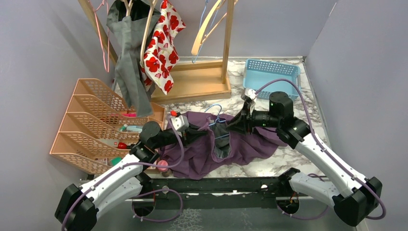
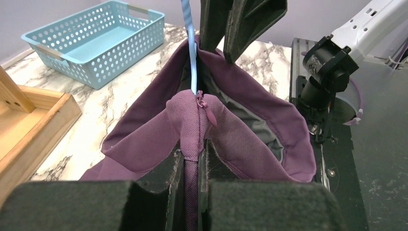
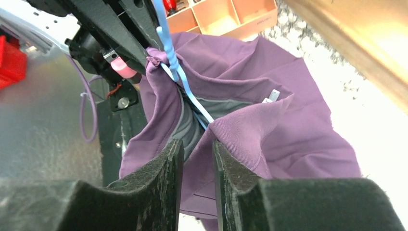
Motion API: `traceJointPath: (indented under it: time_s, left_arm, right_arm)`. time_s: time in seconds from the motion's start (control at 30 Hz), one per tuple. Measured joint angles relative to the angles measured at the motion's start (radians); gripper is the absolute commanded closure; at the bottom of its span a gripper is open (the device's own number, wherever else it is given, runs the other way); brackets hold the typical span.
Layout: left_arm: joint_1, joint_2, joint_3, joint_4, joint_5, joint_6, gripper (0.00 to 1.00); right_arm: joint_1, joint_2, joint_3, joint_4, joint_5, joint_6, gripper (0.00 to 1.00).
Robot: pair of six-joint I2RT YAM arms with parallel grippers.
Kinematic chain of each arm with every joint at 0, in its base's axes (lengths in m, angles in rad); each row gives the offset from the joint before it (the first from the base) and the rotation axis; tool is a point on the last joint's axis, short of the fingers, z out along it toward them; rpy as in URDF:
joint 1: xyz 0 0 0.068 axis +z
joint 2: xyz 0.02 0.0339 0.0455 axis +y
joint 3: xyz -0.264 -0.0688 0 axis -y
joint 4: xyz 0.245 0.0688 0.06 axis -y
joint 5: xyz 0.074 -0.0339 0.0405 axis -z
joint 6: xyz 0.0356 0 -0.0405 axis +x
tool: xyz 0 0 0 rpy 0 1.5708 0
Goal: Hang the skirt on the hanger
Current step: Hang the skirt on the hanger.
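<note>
The purple skirt [image 1: 202, 156] lies bunched on the marble table between my two grippers, with its grey lining showing at the open waist. A light blue hanger [image 1: 215, 109] has its lower part inside the waist opening. My left gripper [image 1: 206, 126] is shut on the waistband by the zipper [image 2: 191, 144], and the hanger's wire [image 2: 189, 48] rises just beyond it. My right gripper [image 1: 232, 125] is opening at the opposite waistband edge [image 3: 226, 130], with fabric between its pads. In the right wrist view the hanger [image 3: 169, 45] crosses the opening. The waist is open between the grippers.
A wooden clothes rack [image 1: 192, 84] stands at the back with a grey garment [image 1: 127, 62], a red-flowered garment [image 1: 163, 48] and spare hangers. A blue perforated basket [image 1: 272, 77] sits at back right. An orange tiered organizer [image 1: 94, 122] stands at left.
</note>
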Motion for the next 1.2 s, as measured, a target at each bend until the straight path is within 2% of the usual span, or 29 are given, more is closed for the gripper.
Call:
traceJointPath:
  time_s: [0.23,0.33,0.47,0.83,0.9,1.03,1.1,1.2]
  left_arm:
    - [0.000,-0.016,-0.016,0.027,-0.010,-0.006,1.00]
    - [-0.001,-0.006,-0.016,0.031,-0.009,-0.005,1.00]
    - [-0.002,-0.003,-0.016,0.032,-0.008,-0.005,1.00]
    - [-0.002,-0.003,-0.016,0.032,-0.003,-0.001,1.00]
    - [-0.002,-0.003,-0.016,0.032,-0.003,-0.001,1.00]
    - [-0.002,-0.004,-0.016,0.033,0.001,-0.001,1.00]
    - [0.000,-0.006,-0.016,0.033,-0.002,-0.002,1.00]
    - [0.000,-0.017,-0.016,0.030,-0.011,-0.005,0.93]
  right_arm:
    - [0.002,-0.018,0.038,0.017,-0.002,-0.153,0.64]
    - [0.002,-0.018,0.043,0.051,0.028,-0.188,0.69]
    - [0.002,-0.005,0.043,0.072,0.041,-0.233,0.70]
    - [0.002,0.140,0.054,-0.028,-0.157,-0.414,0.69]
    - [0.002,0.146,0.057,-0.040,-0.176,-0.426,0.75]
    - [0.002,0.146,0.068,-0.049,-0.190,-0.447,0.98]
    - [0.002,0.146,0.068,-0.051,-0.206,-0.451,0.99]
    - [0.002,0.142,0.068,-0.046,-0.206,-0.449,0.99]
